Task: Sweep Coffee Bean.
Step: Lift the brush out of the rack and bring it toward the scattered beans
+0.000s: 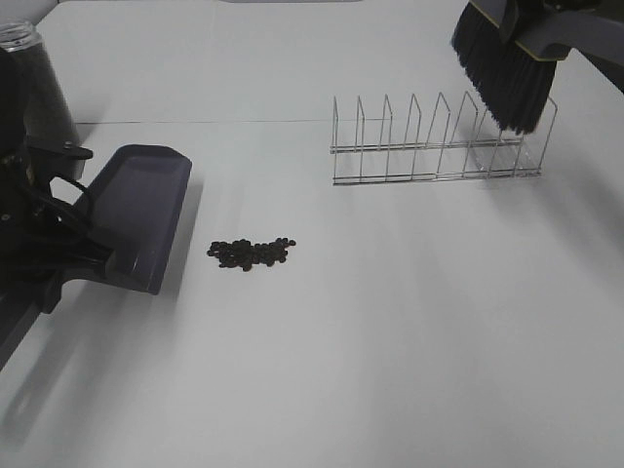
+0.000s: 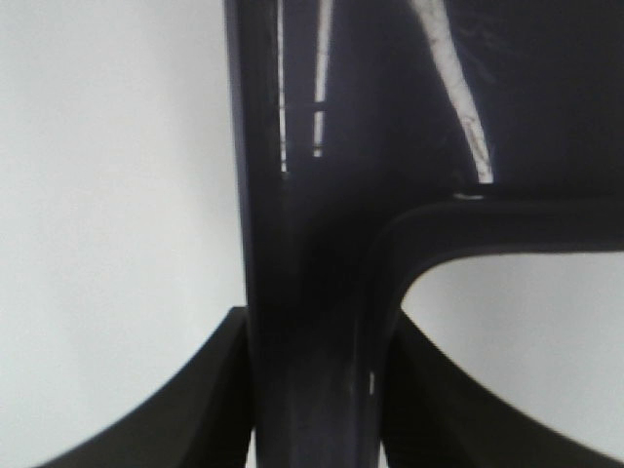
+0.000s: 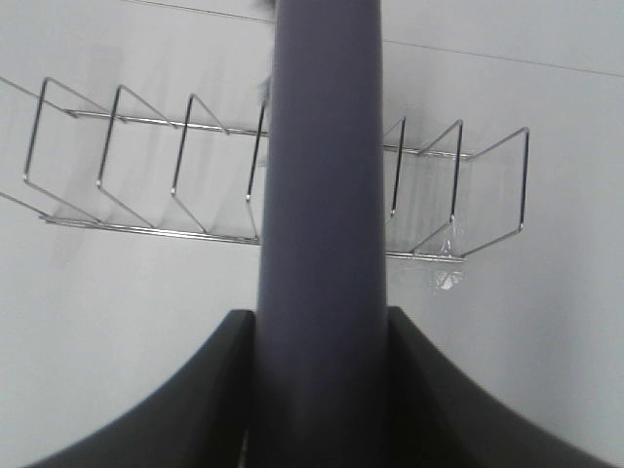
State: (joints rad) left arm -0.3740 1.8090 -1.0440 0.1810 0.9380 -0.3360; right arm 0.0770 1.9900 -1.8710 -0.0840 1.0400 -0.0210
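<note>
Grips dustpan (image 1: pixel 141 210) by its handle with left end effector (image 2: pixel 317 380), pinched tight, at tabletop (image 1: pixel 409 351) left edge. Pinches brush (image 1: pixel 502 78) handle in right end effector (image 3: pixel 322 380), bristles over wire rack (image 1: pixel 434 146) toward far right corner. Locates coffee bean (image 1: pixel 252 253) left of tabletop centre, near dustpan lip, not touching.

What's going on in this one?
The left gripper is shut on a dustpan, placed just left of the beans. The right gripper is shut on a brush, held up over the wire rack at the back right. The beans lie in one small pile; neither tool touches them.
</note>
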